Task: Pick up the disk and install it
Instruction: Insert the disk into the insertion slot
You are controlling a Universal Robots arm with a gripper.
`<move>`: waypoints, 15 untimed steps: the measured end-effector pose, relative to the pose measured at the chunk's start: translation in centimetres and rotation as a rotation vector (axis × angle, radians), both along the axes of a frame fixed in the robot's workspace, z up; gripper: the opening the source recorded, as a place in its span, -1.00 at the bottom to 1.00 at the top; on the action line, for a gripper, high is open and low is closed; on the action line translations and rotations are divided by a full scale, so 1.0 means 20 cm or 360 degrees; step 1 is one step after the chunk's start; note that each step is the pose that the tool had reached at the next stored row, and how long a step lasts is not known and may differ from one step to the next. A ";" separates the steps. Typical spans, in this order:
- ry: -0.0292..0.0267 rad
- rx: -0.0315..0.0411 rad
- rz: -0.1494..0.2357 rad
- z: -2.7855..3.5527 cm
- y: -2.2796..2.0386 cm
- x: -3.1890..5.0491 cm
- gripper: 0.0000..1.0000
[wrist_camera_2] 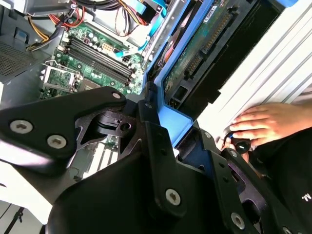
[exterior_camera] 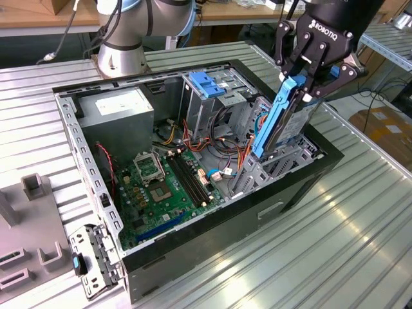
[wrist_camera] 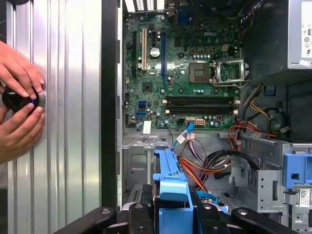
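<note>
Blue-railed disk (exterior_camera: 283, 119): steeply tilted, lower end at drive cage (exterior_camera: 283, 168), likely lining up for insertion.
Tool (exterior_camera: 308, 82): clamped on disk's top.

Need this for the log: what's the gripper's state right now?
Gripper: shut on the flat rectangular dark-grey disk with bright blue rails, held nearly upright.

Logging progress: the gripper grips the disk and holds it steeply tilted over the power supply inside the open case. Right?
Not quite. In the exterior view the gripper grips the disk, steeply tilted, over the drive cage at the exterior view's right end of the case, not over the power supply, which sits at the opposite end.
</note>
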State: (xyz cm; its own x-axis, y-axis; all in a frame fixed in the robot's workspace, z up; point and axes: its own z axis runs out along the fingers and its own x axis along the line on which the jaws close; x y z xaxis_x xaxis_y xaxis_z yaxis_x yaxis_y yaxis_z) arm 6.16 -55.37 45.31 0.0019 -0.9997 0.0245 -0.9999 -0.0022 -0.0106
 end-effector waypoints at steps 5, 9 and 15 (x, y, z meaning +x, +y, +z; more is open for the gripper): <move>0.00000 0.0000 0.0000 -0.019 -0.003 0.000 -0.26; -0.00001 0.0000 0.0000 -0.026 -0.012 0.002 -0.26; 0.00000 0.0000 0.0000 -0.035 -0.014 0.005 -0.26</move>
